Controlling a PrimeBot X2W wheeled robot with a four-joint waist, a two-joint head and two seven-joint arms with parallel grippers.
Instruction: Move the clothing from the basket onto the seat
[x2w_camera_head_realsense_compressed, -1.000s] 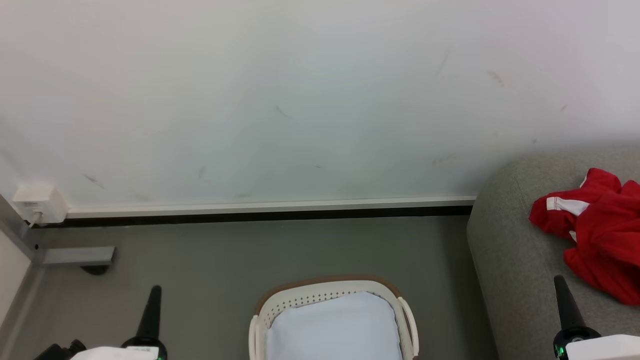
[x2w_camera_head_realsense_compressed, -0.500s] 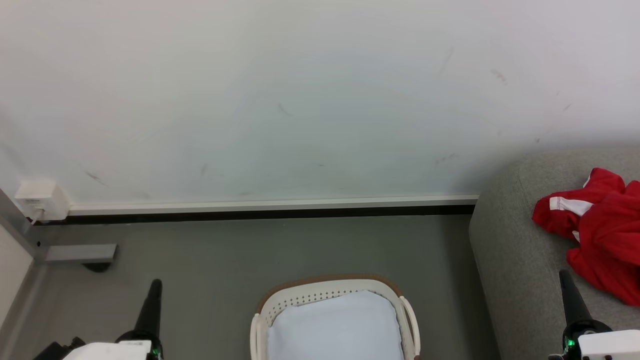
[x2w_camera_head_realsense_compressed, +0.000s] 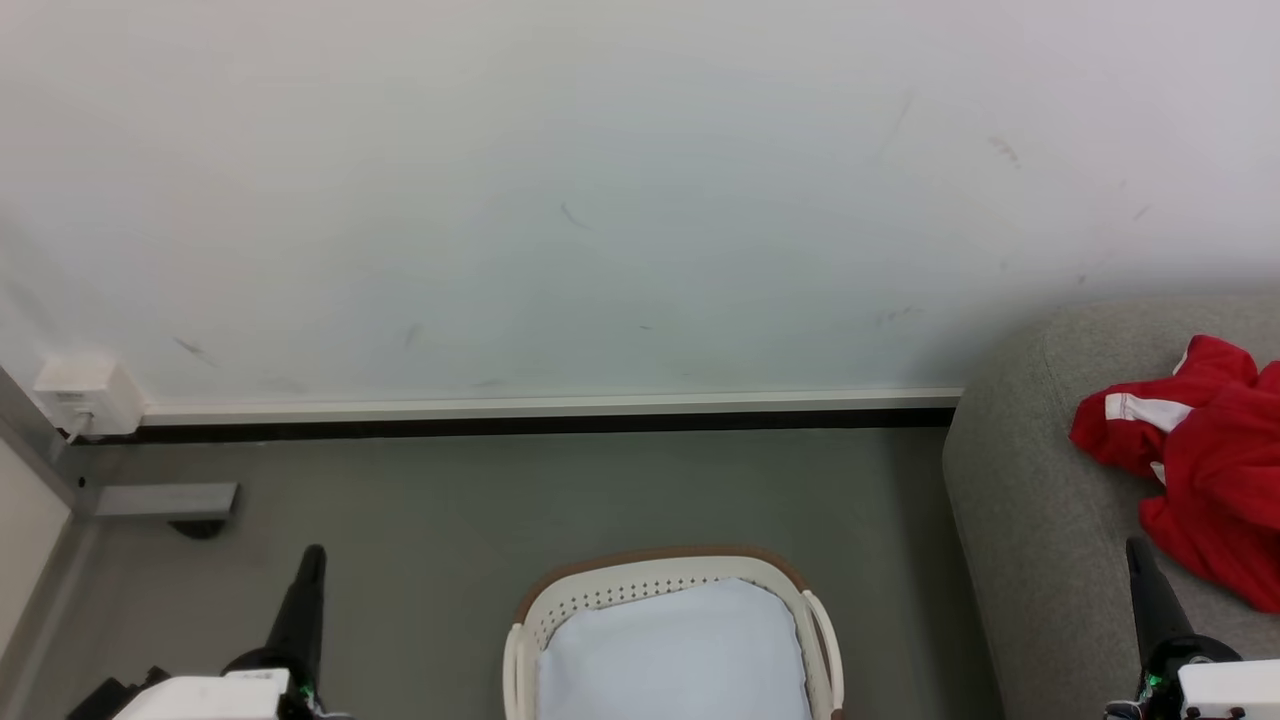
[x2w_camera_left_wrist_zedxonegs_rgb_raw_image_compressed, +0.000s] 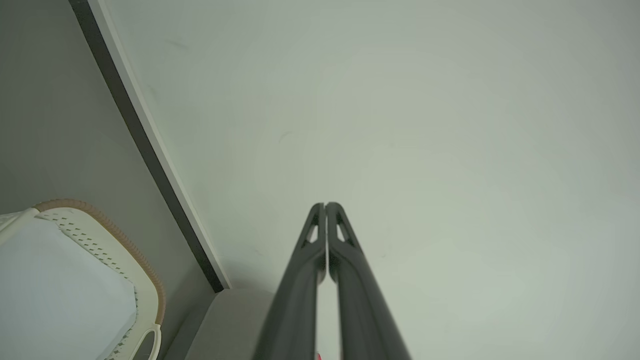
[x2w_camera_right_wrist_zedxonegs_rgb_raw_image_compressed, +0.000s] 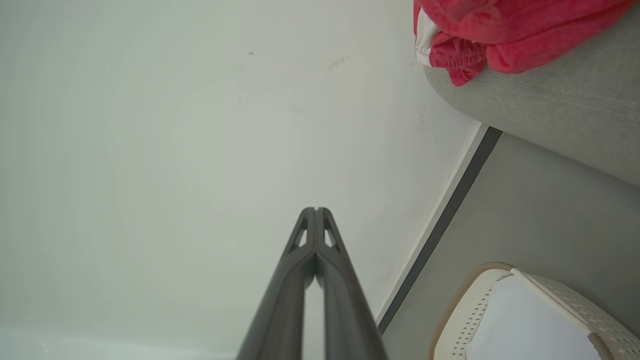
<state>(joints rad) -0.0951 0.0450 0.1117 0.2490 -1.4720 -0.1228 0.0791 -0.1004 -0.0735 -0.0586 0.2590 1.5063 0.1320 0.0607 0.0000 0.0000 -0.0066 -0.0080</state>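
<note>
The bright red fabric clothing with white panels lies crumpled on the large grey textured upholstered seat at the right of the head view, running past that view's edge. In the right wrist view a fold of it sits near the sofa's rounded end, resting on the cushion rather than hanging off it, so it looks unlikely to slide. The white perforated plastic basket with a brown rim stands on the grey floor between the two arms, near the sofa's end and apart from the pale wall; its pale blue-white lining lies smooth, with no red on the part in view, though the nearer part is cut off at the bottom edge.

The left gripper hangs over the floor at the lower left, its two long dark fingers pressed together tip to tip with nothing between them. The right gripper stands in front of the sofa's side, likewise closed and empty. Both point towards the wall, well apart from clothing and basket; probably parked so as to snag no fabric. The transfer looks finished, or nearly so; what may remain is a check of the basket's hidden near part.
</note>
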